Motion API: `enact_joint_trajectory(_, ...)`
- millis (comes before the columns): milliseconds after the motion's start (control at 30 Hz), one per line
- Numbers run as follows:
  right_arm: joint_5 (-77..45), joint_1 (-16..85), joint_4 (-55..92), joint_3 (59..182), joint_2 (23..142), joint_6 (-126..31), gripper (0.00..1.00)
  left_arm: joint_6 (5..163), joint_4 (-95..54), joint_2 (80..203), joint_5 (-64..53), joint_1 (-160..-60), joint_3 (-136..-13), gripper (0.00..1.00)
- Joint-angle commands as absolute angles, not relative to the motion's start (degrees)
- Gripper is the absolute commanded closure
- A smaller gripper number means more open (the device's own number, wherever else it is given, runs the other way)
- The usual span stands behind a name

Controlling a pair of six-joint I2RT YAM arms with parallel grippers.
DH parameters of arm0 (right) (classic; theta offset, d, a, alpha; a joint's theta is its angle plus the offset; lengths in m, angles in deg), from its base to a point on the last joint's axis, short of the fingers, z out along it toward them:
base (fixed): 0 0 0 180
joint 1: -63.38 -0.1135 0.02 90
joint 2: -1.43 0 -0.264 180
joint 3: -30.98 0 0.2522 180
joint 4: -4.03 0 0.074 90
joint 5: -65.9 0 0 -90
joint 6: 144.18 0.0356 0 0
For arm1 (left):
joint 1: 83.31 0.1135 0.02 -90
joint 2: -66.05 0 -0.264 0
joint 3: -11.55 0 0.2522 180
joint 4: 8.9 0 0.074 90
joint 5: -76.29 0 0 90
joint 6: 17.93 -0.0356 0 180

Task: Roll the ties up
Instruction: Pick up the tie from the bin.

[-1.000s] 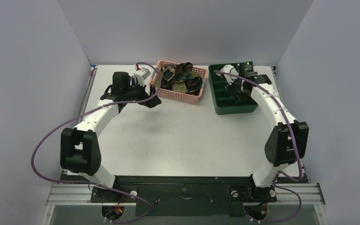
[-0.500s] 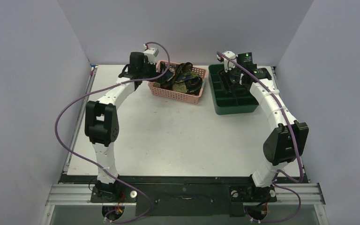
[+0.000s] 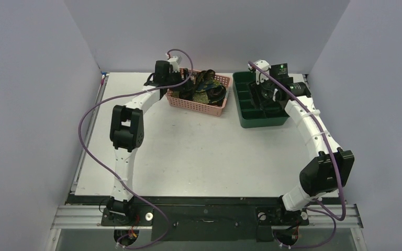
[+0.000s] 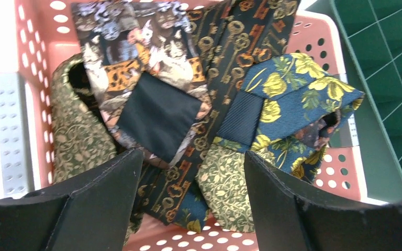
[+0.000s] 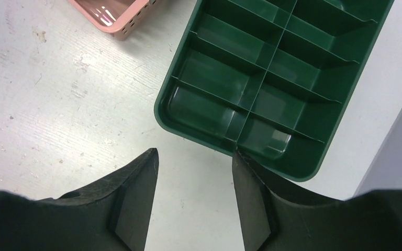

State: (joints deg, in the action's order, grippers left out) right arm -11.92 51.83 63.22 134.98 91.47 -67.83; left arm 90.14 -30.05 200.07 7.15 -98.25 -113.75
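Ties (image 4: 209,120) heaped in basket (image 4: 31,31) at far edge of tabletop (image 3: 188,146); left hand (image 4: 192,159) has swung over them, jaws apart, empty. Right hand (image 5: 193,157), open, empty, has lifted above tray (image 5: 264,73). First pick pending.

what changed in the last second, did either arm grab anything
The left arm swung in from left of the pink basket, and the left gripper now hangs over the ties with its fingers open and holding nothing. The right gripper shifted slightly toward the back above the green tray and is open and empty. Nothing was taken or let go. Basket, ties and tray stayed put.
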Motion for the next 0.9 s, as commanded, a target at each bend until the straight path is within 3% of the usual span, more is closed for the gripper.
enact_joint_trajectory(0, -13.5, 52.5, 63.3, 133.9, 89.9, -67.6, 0.50, 88.7, -22.0, 199.4, 8.5, -100.7, -118.9, 0.32)
enact_joint_trajectory(100, -13.5, 52.7, 63.4, 133.9, 90.2, -67.8, 0.50, 84.4, -23.6, 202.5, 5.1, -102.5, -122.9, 0.34)
enact_joint_trajectory(300, -13.9, 53.2, 63.6, 134.1, 90.6, -68.5, 0.50, 76.6, -33.8, 213.8, -0.4, -104.3, -142.2, 0.34)
enact_joint_trajectory(567, -14.2, 54.6, 63.7, 132.8, 90.3, -68.5, 0.50, 64.5, -34.7, 219.6, -6.9, -107.1, -146.3, 0.32)
enact_joint_trajectory(633, -14.2, 54.8, 63.8, 132.6, 90.2, -68.6, 0.50, 63.7, -34.8, 220.7, -8.7, -107.4, -147.2, 0.42)
enact_joint_trajectory(767, -14.3, 55.2, 64.2, 132.3, 89.9, -69.0, 0.50, 63.8, -33.1, 220.4, -8.1, -107.2, -147.1, 0.78)
enact_joint_trajectory(867, -14.2, 55.3, 64.4, 132.1, 89.7, -69.4, 0.50, 63.8, -31.3, 216.2, -4.9, -107.1, -142.7, 0.91)
